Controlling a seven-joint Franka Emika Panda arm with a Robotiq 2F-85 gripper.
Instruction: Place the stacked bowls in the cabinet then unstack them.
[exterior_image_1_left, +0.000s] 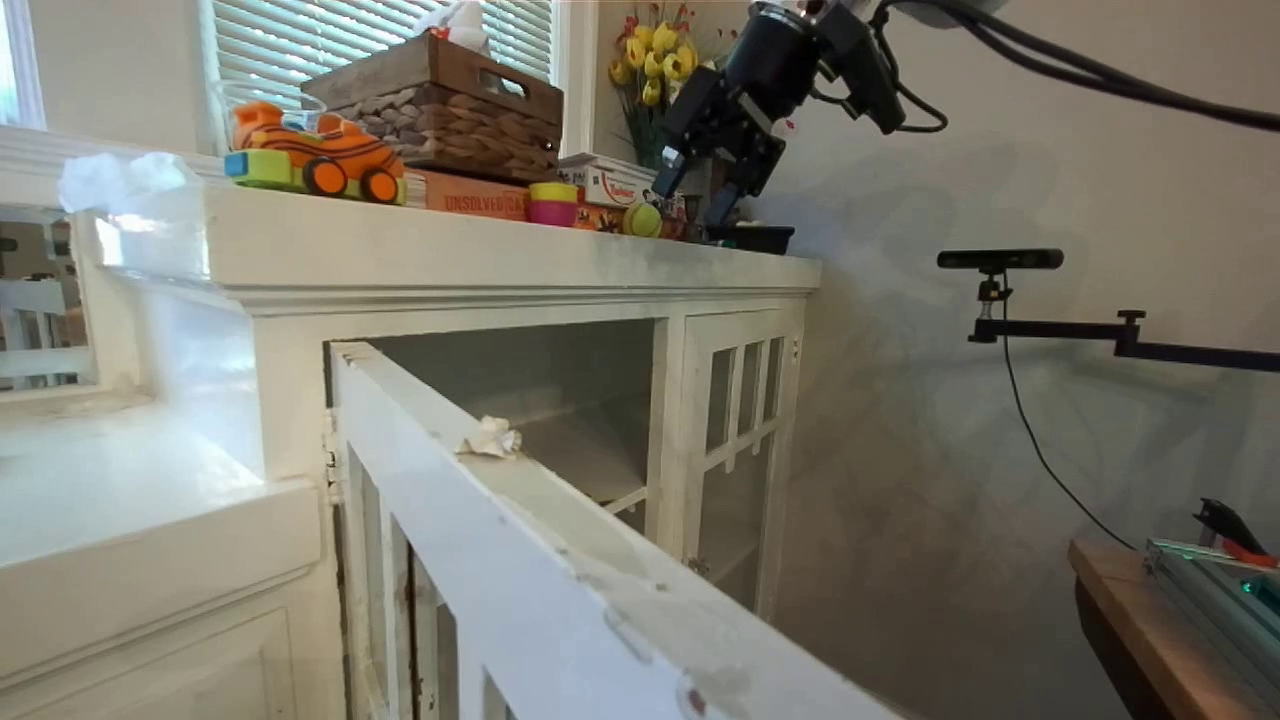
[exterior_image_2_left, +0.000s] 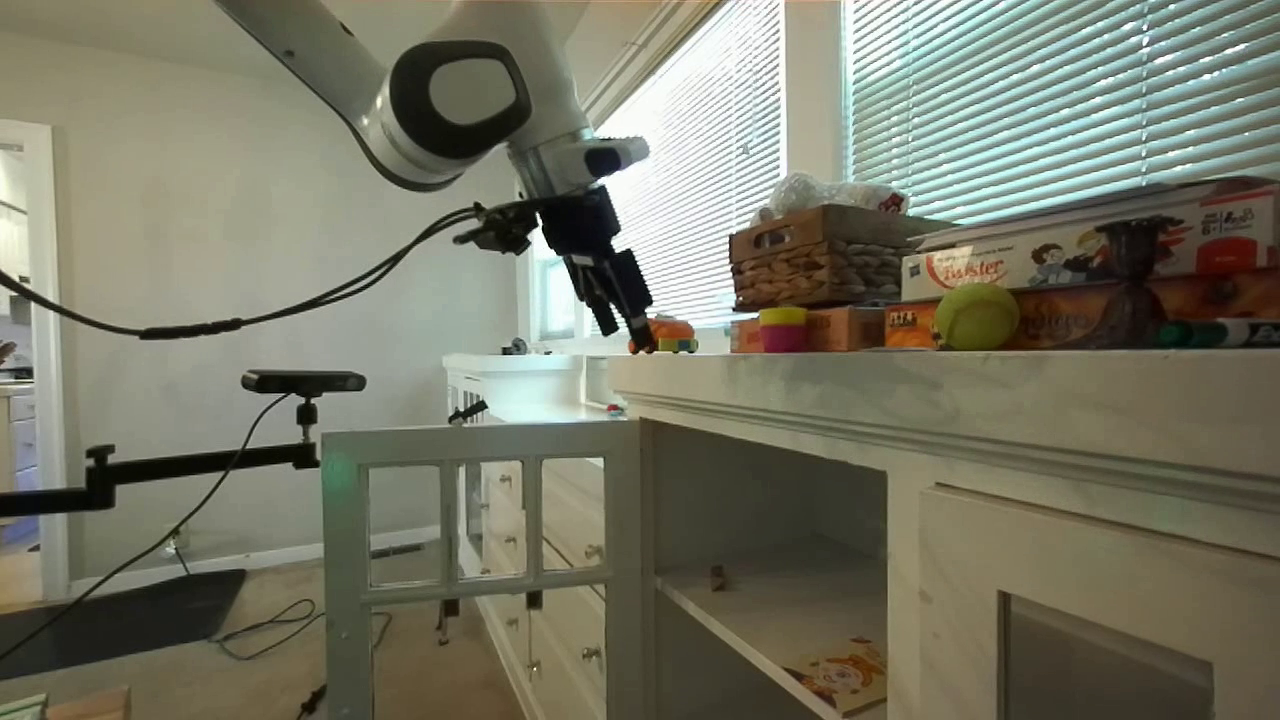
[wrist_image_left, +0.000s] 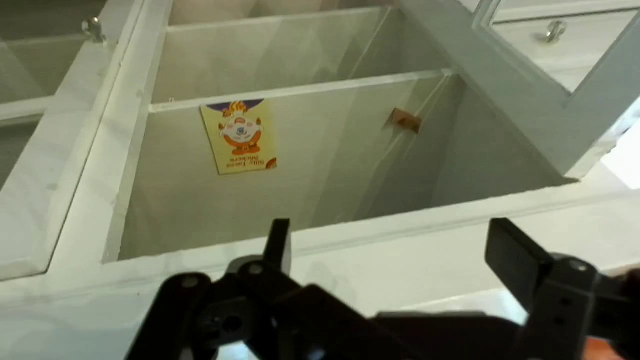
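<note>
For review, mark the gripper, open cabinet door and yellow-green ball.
Gripper (wrist_image_left: 392, 247), wrist view: midway between fingertips.
Open cabinet door (exterior_image_2_left: 485, 586), in an exterior view: on its crossbar.
Yellow-green ball (exterior_image_2_left: 977, 316), in an exterior view: its middle.

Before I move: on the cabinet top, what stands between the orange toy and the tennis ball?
The yellow-and-pink stack, in both exterior views; behind it a reddish-brown box, next to that an orange box reaching behind the ball.

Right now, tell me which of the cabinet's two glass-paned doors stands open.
The swung-out door, with a crumpled scrap on its top edge in an exterior view; the other door sits closed.
</note>
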